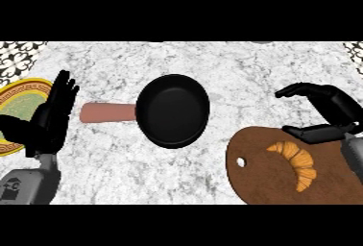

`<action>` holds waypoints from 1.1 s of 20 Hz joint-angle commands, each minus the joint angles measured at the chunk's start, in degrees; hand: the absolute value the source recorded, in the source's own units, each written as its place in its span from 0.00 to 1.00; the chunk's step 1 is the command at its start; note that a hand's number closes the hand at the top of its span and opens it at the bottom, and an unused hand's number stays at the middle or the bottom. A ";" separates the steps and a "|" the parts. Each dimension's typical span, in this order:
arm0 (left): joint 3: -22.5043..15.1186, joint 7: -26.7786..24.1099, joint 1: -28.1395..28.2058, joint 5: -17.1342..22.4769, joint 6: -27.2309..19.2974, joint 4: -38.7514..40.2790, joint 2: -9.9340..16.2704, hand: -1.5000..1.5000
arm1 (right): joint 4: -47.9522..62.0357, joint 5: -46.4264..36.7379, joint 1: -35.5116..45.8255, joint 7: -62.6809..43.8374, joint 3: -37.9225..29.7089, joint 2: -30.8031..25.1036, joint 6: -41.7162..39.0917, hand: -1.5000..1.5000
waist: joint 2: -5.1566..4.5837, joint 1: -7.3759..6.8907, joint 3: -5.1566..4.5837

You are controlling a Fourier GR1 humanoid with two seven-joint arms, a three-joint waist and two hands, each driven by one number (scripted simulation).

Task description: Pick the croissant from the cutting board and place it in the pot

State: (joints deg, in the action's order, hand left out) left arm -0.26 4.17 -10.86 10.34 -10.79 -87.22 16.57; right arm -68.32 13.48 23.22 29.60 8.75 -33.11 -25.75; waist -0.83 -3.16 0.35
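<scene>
Head view
Counter: a white-grey marbled counter is seen from steeply above; patterned tiling is seen at the upper corners.
Cutting board: a dark brown, rounded cutting board is seen at the lower right, with a small pale hole near its left edge.
Croissant: the golden croissant is found lying on the cutting board, curved, running from the board's upper middle down toward the lower right. It is touched by no hand.
Pot: a black, shallow, pan-like pot is placed at the centre of the counter, well apart from the board's left edge. Nothing is seen inside it.
Handle: a pinkish-brown handle is seen extending from the pot toward the left.
Plate: a yellow-rimmed plate with a greenish centre is seen at the far left edge, partly hidden behind the left hand.
Left hand: the left hand is shown at the left, resting with its fingers straight and pointing upward; nothing is held.
Right hand: the right hand is shown at the right edge, just above the board's upper rim. Its fingers are spread apart and bent, the upper ones arched leftward over the counter and the thumb reaching left near the croissant's upper end. Nothing is held.
</scene>
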 commanded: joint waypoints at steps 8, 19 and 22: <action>0.49 5.10 -2.29 0.89 -0.22 -3.39 0.76 0.50 | 12.37 -9.30 6.52 27.56 1.92 -11.58 -14.25 0.00 | -0.03 -0.08 -0.07; -0.05 6.17 -1.58 -0.78 -1.78 -4.02 0.08 0.50 | -0.64 -29.97 8.83 25.73 22.55 -20.70 -5.50 0.00 | 0.68 1.62 -0.29; 1.09 7.52 -2.50 -0.63 -1.84 -3.57 0.92 0.50 | -2.90 -34.06 10.21 24.02 26.31 -22.87 -4.70 0.00 | 0.71 1.96 -0.34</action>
State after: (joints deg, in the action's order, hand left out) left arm -0.09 10.12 -12.93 9.81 -12.58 -90.54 16.44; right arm -69.40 -14.84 32.61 47.52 30.30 -54.33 -25.01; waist -0.28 -1.82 0.04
